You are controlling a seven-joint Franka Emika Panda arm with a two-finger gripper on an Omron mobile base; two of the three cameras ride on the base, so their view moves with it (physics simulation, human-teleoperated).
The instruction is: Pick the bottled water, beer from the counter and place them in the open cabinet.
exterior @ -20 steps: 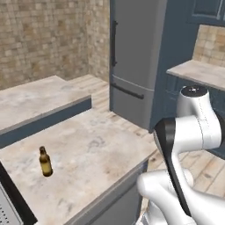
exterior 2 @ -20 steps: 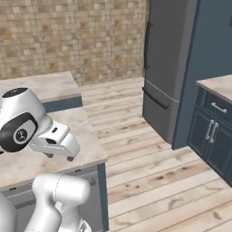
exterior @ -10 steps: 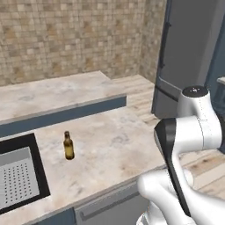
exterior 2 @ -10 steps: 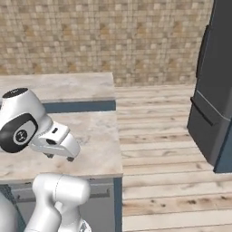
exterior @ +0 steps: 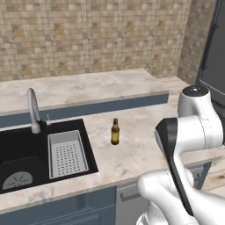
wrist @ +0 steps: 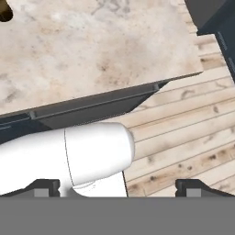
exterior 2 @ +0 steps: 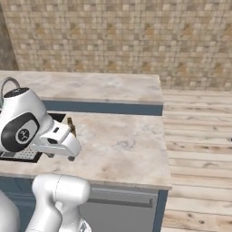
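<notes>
The beer (exterior: 115, 132), a small brown bottle, stands upright on the marbled counter (exterior: 145, 127) just right of the sink. In the right base view the beer (exterior 2: 70, 125) peeks out behind my white hand. A brown sliver of the beer (wrist: 4, 13) touches the top left corner of the hand view. My gripper (wrist: 119, 186) is open, its two dark tips far apart with nothing between them, above the counter's (wrist: 92, 46) front edge and well away from the bottle. The bottled water and the open cabinet are out of view.
A black sink (exterior: 26, 158) with a grey strainer tray (exterior: 66, 154) and a faucet (exterior: 33, 110) lies at the left. A raised counter ledge (exterior: 88, 88) runs along the tiled wall. Wood floor (exterior 2: 199, 158) lies to the right, and a dark fridge (exterior: 215, 48) stands at the right edge.
The whole picture has shifted because the base has driven: sink and faucet have come into view, and the fridge has slid to the right edge. The gripper stays open.
</notes>
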